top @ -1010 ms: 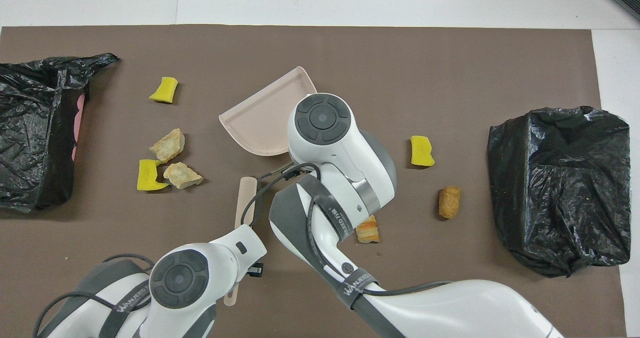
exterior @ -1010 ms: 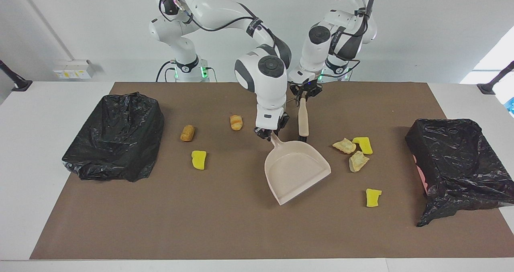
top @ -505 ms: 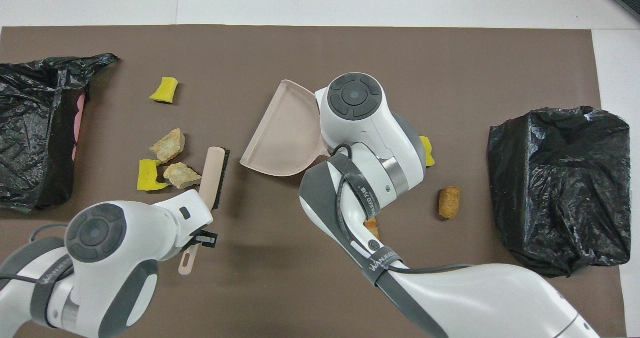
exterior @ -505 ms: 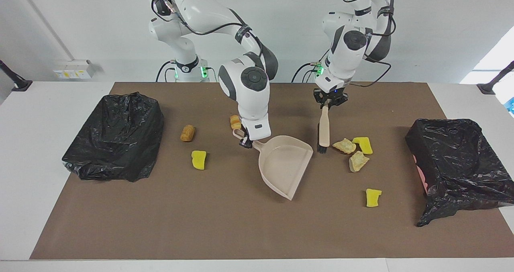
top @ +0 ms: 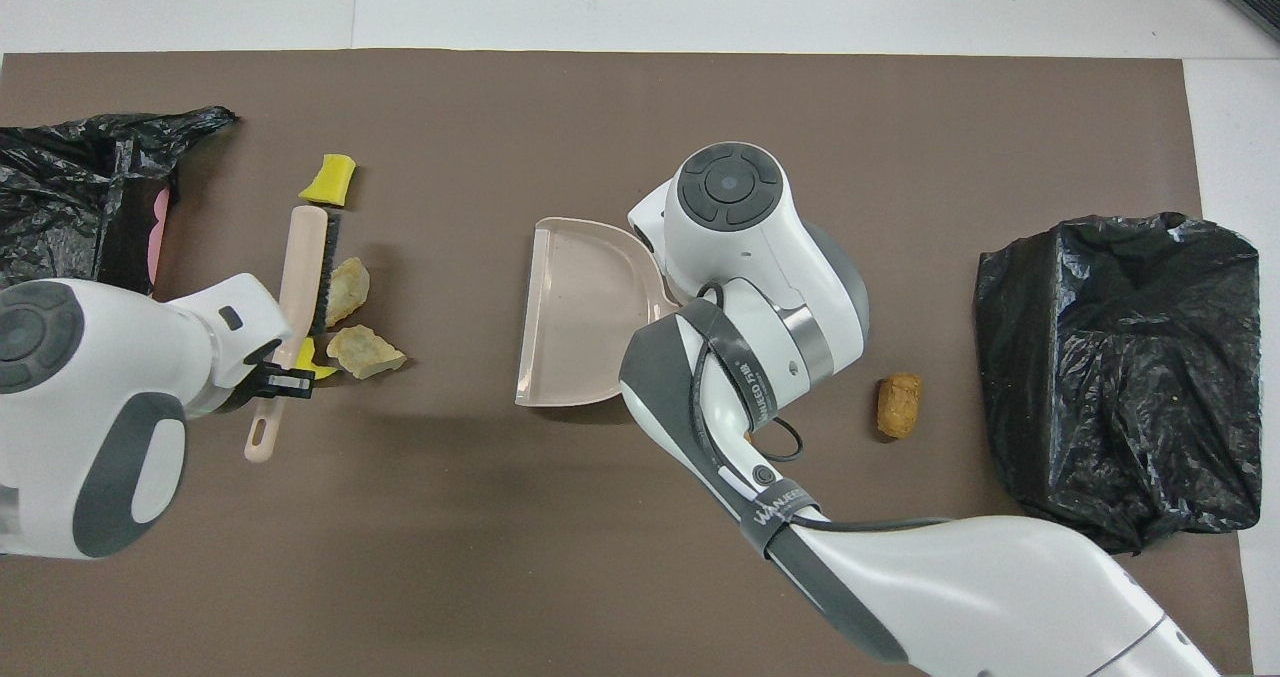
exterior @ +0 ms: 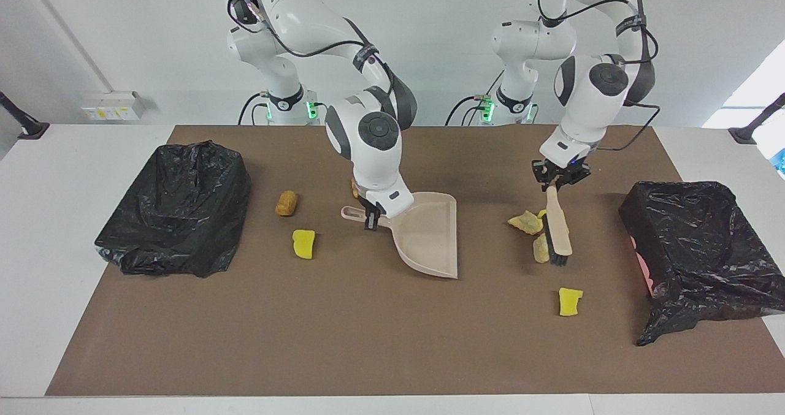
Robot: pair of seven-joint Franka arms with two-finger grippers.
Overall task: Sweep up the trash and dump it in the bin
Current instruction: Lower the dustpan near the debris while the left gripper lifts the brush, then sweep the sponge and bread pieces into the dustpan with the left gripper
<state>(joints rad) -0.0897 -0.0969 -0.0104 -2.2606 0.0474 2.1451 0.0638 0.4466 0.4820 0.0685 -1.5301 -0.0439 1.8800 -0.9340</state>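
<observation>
Seven scraps of trash sit on the bench. Three are yellow foam chunks (exterior: 303,244) (exterior: 570,301) (top: 318,362), and four are tan bread-like lumps (exterior: 286,203) (exterior: 525,222) (exterior: 540,249) (exterior: 354,188), one of them barely peeking out. I count two black-bagged bins (exterior: 172,206) (exterior: 699,243), one beige dustpan (exterior: 429,231), one brush (exterior: 557,225), one brown mat (exterior: 368,341) and two robot arms (exterior: 368,139) (exterior: 589,96).

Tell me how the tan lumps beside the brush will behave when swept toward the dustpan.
The tan lumps look jagged and flat-sided, so they will probably slide or tumble, not roll. They seem light, so the brush may flick them. The dustpan mouth faces them.
</observation>
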